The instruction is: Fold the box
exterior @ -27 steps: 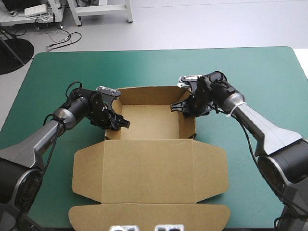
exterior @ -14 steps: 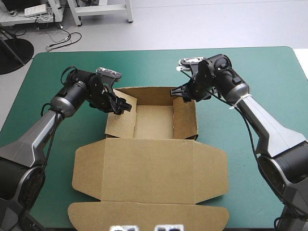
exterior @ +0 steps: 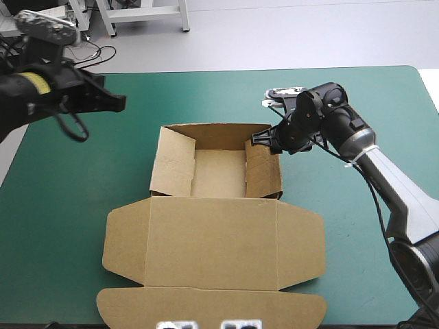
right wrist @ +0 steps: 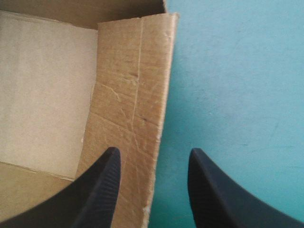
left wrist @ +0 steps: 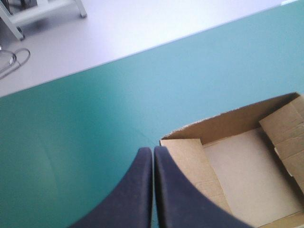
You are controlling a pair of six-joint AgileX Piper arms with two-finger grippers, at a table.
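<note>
The brown box [exterior: 216, 205] lies mid-table as an open tray [exterior: 218, 171] with its walls up and the lid [exterior: 212, 243] flat toward the near edge. My left gripper [exterior: 122, 101] hangs shut and empty, high over the table's far left, well away from the box. In the left wrist view its tips [left wrist: 153, 151] meet above the teal-green cover, with the box [left wrist: 247, 156] to the right and below. My right gripper [exterior: 264, 142] stands open at the far end of the tray's right wall. In the right wrist view that gripper [right wrist: 152, 154] straddles the wall [right wrist: 128, 95], one finger over the tray, the other over the cover.
The teal-green cover [exterior: 68, 205] lies bare all round the box, with wide room left, right and beyond it. The lid's front flap [exterior: 206, 305] reaches close to the table's near edge.
My left gripper has let go of the tray's left wall, shut, and risen far up and to the left. The right gripper has risen a little above the right wall.
</note>
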